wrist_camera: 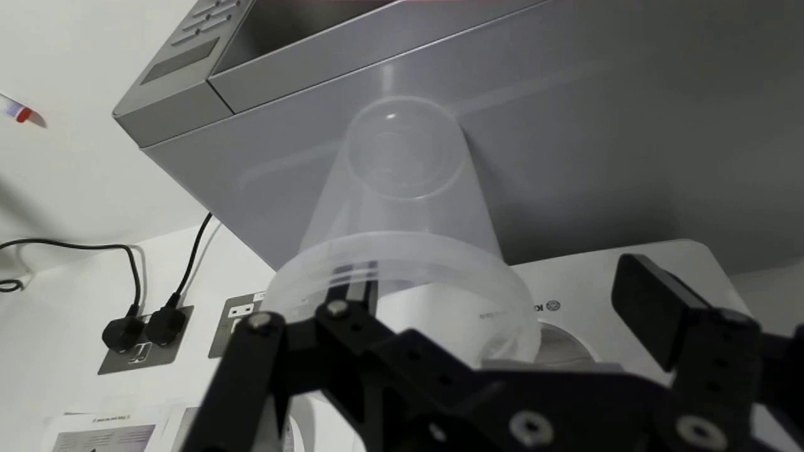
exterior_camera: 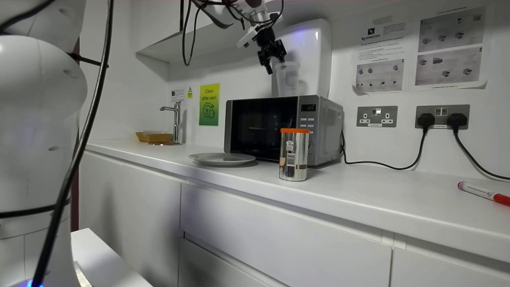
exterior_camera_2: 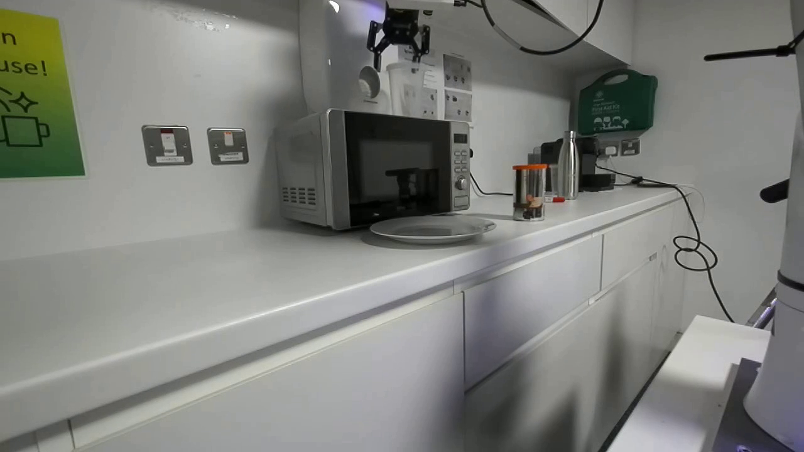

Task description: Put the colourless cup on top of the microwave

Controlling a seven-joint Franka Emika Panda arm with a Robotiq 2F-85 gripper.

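One cup (wrist_camera: 405, 163) stood upright on the microwave (exterior_camera_2: 380, 169); the fingers (wrist_camera: 653, 311) hung wide apart, one of them at the cup's rim.

Well below the fingers (wrist_camera: 650, 304), a white desk (exterior_camera: 378, 191) carries the microwave (exterior_camera: 258, 125). Nearer the desk's front edge than the fingers are a grey plate (exterior_camera: 222, 159) and an upright, orange-lidded silver canister (exterior_camera: 293, 159). In an exterior view a brown basket (exterior_camera: 157, 138) sits well left of the fingers, a marker (exterior_camera: 483, 192) well right; in an exterior view a steel bottle (exterior_camera_2: 568, 169) and black machine (exterior_camera_2: 588, 162) stand right of them.
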